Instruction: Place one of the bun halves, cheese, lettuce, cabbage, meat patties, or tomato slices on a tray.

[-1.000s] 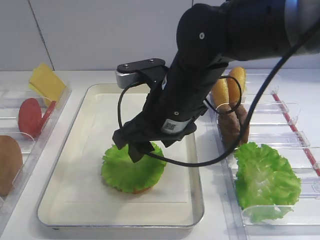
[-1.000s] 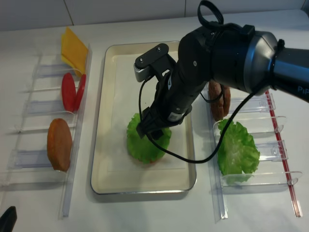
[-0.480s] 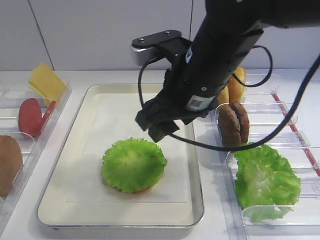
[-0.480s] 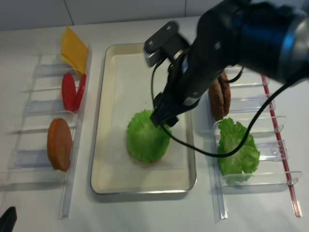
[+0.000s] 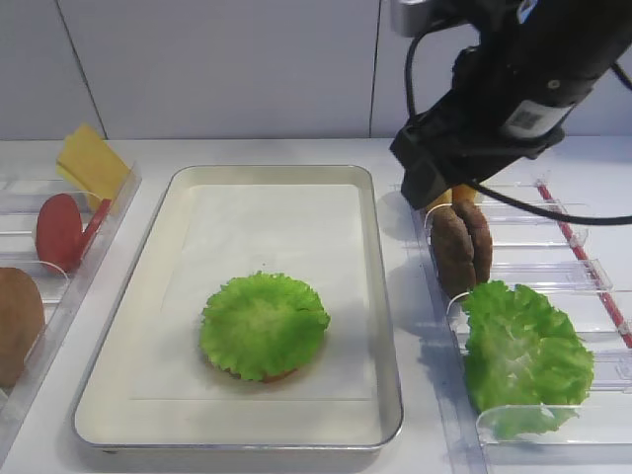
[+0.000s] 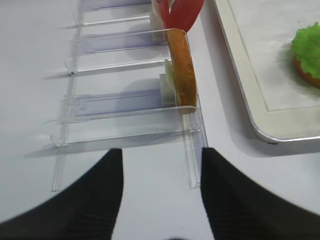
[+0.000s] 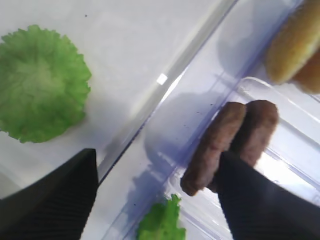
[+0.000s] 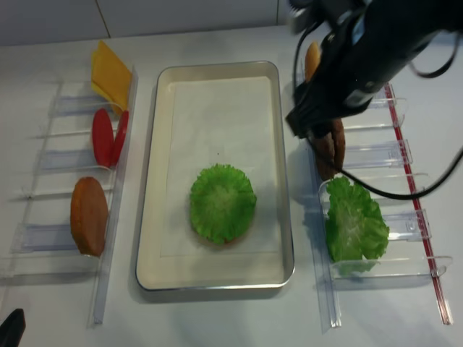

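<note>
The lettuce [image 5: 264, 324] lies flat in the cream tray [image 5: 387, 296], on a bun half whose brown edge peeks out beneath it. My right gripper [image 5: 427, 183] hangs open and empty above the right bins, off the tray. In the right wrist view its open gripper [image 7: 157, 200] frames the two meat patties [image 7: 230, 145] standing on edge, with the lettuce [image 7: 42, 82] at the left. My left gripper [image 6: 160, 200] stands open and empty over bare table, near a bun half [image 6: 182, 70] upright in the left bins.
Clear divided bins flank the tray. The left ones hold cheese [image 5: 91, 163], tomato slices [image 5: 61, 232] and a bun half [image 5: 15, 326]. The right ones hold bun halves [image 7: 295, 40], the meat patties [image 5: 461, 247] and a thicker stack of green leaves [image 5: 523, 355].
My right gripper has lifted off the lettuce and swung up and to the right, to above the meat patties. The lettuce stays on the tray.
</note>
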Controlling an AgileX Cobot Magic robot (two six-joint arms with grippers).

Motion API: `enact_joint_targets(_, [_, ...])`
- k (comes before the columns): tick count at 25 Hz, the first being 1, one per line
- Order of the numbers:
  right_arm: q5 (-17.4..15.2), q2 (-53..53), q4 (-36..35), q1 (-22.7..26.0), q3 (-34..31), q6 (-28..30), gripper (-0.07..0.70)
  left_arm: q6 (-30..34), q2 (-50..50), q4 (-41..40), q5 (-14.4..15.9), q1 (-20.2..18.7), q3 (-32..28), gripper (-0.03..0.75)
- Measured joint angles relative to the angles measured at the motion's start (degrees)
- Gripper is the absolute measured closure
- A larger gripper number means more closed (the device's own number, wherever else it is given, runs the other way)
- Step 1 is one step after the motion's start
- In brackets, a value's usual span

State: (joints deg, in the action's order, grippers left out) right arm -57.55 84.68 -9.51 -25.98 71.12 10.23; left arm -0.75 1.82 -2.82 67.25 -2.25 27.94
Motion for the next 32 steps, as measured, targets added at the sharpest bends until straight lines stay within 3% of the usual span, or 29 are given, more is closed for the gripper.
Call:
enact_joint_targets(15, [-9.7,-11.5,-2.5,18.3,0.0,6.1,0.111,0.0,0.0,0.0,0.0,0.0,0.0,0.366])
enact_joint_targets(18, [-8.8,-15.9,-2.5,20.7,-2.4,6.2,0.111,0.0,0.0,0.0,0.0,0.0,0.0,0.366])
enact_joint_targets(25, [-6.3,-28.8,-2.1,21.5,-16.3,6.3,0.149,0.0,0.0,0.0,0.0,0.0,0.0,0.367])
enact_joint_targets(32, [-6.2,-43.2,2.8,21.5,-26.3,1.2,0.163,0.0,0.0,0.0,0.0,0.0,0.0,0.367])
